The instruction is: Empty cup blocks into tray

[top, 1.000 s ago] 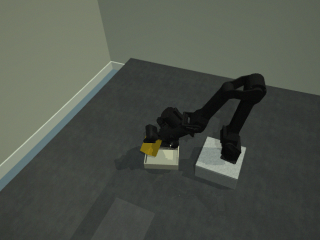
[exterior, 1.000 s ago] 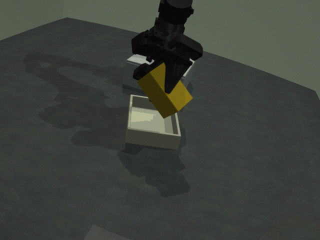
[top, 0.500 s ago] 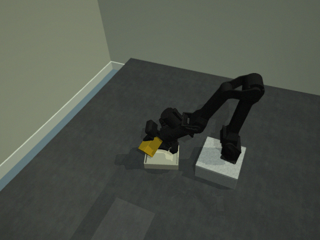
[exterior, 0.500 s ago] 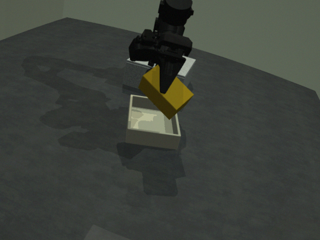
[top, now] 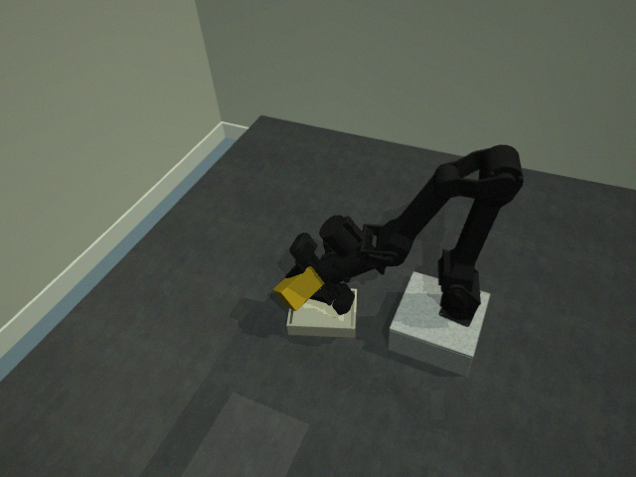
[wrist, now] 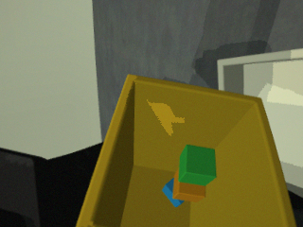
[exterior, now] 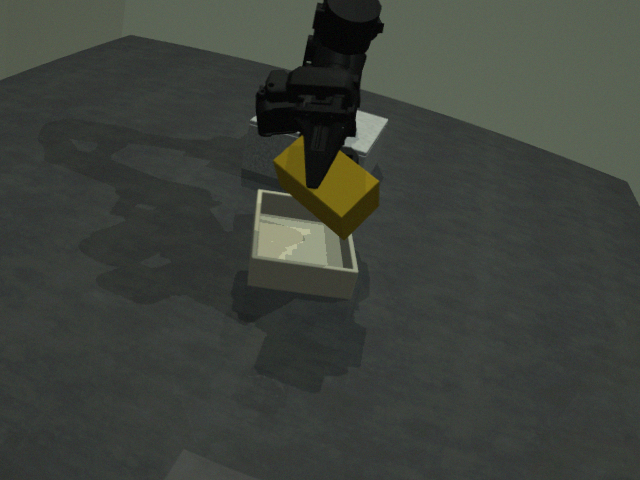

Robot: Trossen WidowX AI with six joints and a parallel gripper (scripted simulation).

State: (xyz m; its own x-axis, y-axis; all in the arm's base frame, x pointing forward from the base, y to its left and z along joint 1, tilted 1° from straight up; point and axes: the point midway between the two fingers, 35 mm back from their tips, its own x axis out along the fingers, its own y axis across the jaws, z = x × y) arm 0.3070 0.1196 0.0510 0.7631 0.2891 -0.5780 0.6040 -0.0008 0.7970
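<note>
Exterior view, near to far. Tray: flat on the worktop. Yellow cup: held above the tray, strongly tilted, its closed end low and overlapping the tray's side wall in this view. Wrist view: green block, orange block and blue block inside the cup. Pincer: partly open, clamped on the cup; one finger slopes down across its side. Arm: elbow raised, forearm angled down to the wrist. Pale base block: behind the tray, carrying the arm.
</note>
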